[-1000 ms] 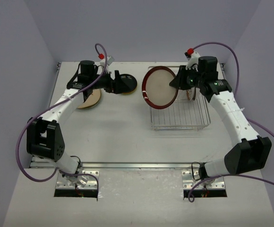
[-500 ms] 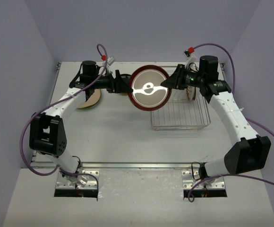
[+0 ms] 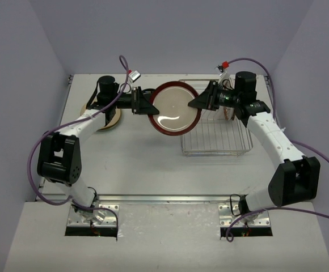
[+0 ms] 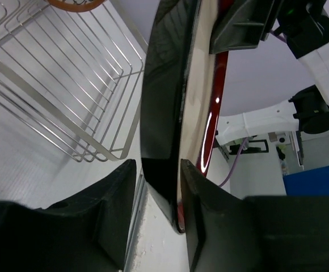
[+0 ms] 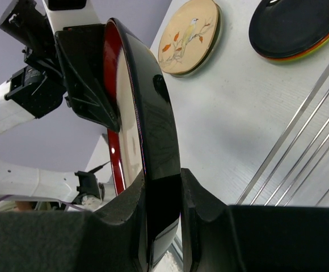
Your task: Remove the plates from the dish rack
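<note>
- Since a second ago, the red-rimmed plate (image 3: 174, 107) has travelled a little to the left. It now hangs in the air between your two arms, and your left gripper (image 3: 147, 104) has come in to meet it.
- At far left, a beige plate with a bird picture (image 5: 190, 37) lies flat on the surface (image 3: 142, 164), partly under your left arm in the top view. A black plate (image 5: 298, 28) lies flat to its right, apart from it.
- Your left gripper straddles the red-rimmed plate's left edge, one finger (image 4: 110, 215) on each face. The wrist view shows a thin strip of light beside one finger, so you cannot tell whether it is pinching.
- The red-rimmed plate is tilted up, cream face toward the top camera. It is just left of the rack and touches neither the rack nor the surface.
- Your right gripper pinches the plate's right edge, fingers (image 5: 207, 226) pressed against both faces.
- The rack sits on the surface at right, with one orange-rimmed plate (image 3: 230, 112) standing upright at its far end.
</note>
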Action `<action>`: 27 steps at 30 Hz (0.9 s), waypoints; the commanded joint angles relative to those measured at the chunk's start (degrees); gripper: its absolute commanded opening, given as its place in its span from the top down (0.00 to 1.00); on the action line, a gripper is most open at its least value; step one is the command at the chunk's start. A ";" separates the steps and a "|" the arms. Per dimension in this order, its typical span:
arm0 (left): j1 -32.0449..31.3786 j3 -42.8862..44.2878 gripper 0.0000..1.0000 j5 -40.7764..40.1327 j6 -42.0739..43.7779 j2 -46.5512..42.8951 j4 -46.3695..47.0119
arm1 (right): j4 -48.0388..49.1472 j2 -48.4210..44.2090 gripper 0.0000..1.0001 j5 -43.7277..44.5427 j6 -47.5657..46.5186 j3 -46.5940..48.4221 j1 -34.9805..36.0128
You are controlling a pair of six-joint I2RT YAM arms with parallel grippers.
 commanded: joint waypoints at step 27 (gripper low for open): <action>40.81 20.77 1.00 -6.79 29.58 15.51 -40.58 | -0.79 1.25 0.01 2.18 -3.70 2.34 1.85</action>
